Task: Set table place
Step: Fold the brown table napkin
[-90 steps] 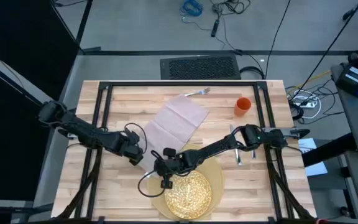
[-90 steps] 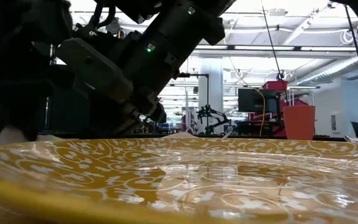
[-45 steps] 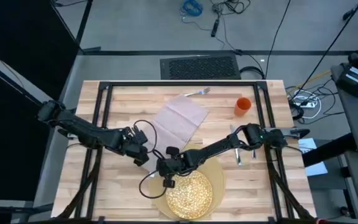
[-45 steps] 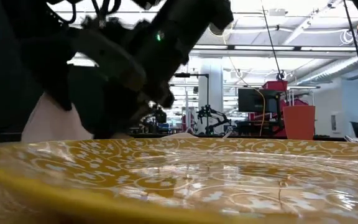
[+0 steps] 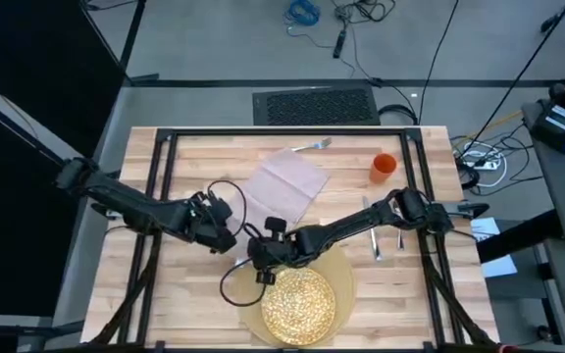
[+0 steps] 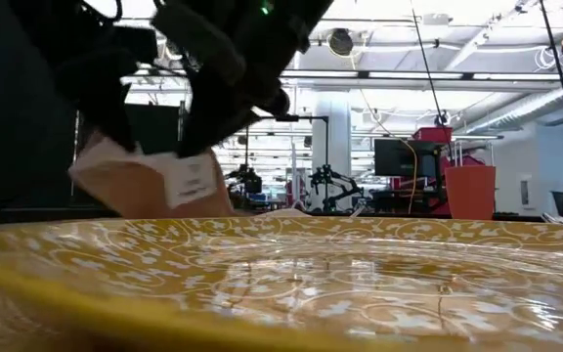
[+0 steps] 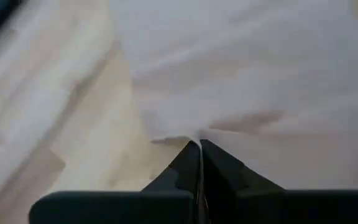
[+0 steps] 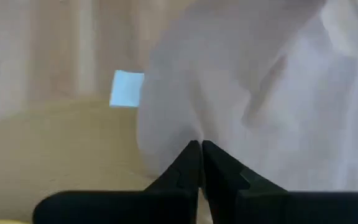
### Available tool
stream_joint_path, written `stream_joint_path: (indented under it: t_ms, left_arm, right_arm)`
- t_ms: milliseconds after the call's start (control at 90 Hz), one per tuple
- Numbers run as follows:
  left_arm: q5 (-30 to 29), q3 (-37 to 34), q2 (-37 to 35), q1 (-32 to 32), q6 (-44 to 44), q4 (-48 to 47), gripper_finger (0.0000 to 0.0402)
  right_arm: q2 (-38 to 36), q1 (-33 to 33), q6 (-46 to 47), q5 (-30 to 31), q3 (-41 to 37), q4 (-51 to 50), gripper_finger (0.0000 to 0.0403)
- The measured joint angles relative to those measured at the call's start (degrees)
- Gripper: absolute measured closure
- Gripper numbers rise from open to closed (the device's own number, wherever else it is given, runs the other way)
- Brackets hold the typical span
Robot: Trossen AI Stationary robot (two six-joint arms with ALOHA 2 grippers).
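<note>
The beige napkin (image 5: 284, 184) lies slanted on the wooden table (image 5: 184, 294), its far part flat and its near end raised. My left gripper (image 5: 226, 238) and my right gripper (image 5: 260, 253) are both shut on that near end. In the low view the raised end (image 6: 145, 181) shows a white label (image 6: 192, 182). Just near of them the yellow speckled plate (image 5: 298, 302) sits on the round tan placemat (image 5: 339, 270). A fork (image 5: 312, 145) lies at the far edge, and the orange cup (image 5: 384, 166) stands at far right. My left gripper pinches the napkin's near edge (image 7: 178, 135) between its two shut fingers, coming slanting from the table's left. The edge is lifted off the wood; the cloth beyond it slopes down to the table. My right gripper pinches the napkin's near edge (image 8: 178, 142) between its two shut fingers, beside the label (image 8: 128, 89), coming from the table's right. That part is held up off the table, next to the placemat's rim.
A knife and a spoon (image 5: 377, 238) lie on the wood right of the placemat, under my right arm. The black frame (image 5: 161, 196) rings the work area. Bare wood shows at the near left.
Both grippers have risen and gone a little toward the far edge, staying shut on the napkin. Its near end has come up off the table and now shows its label in the low view; its far part has stayed flat.
</note>
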Motion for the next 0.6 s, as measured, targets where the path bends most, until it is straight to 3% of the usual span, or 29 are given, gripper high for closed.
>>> stream_joint_path:
  t_ms: [133,267,400,600]
  left_arm:
    - [-5.2,0.0,-3.8,0.3,1.7,1.8,0.0401]
    - [-6.2,0.0,-5.2,3.1,6.8,6.1,0.0401]
    - [-5.5,0.0,-5.1,8.1,13.8,12.1,0.0401]
    - [0.0,0.0,-4.0,16.5,23.3,21.5,0.0401]
  right_arm:
    - [-1.2,-1.0,-0.2,2.8,0.1,-2.7,0.0403]
    - [-2.3,-2.2,-0.7,5.6,0.0,-6.0,0.0403]
    - [-3.7,-3.3,-0.8,8.2,0.1,-10.1,0.0403]
    - [-5.0,-5.4,-0.9,10.9,0.1,-16.4,0.0403]
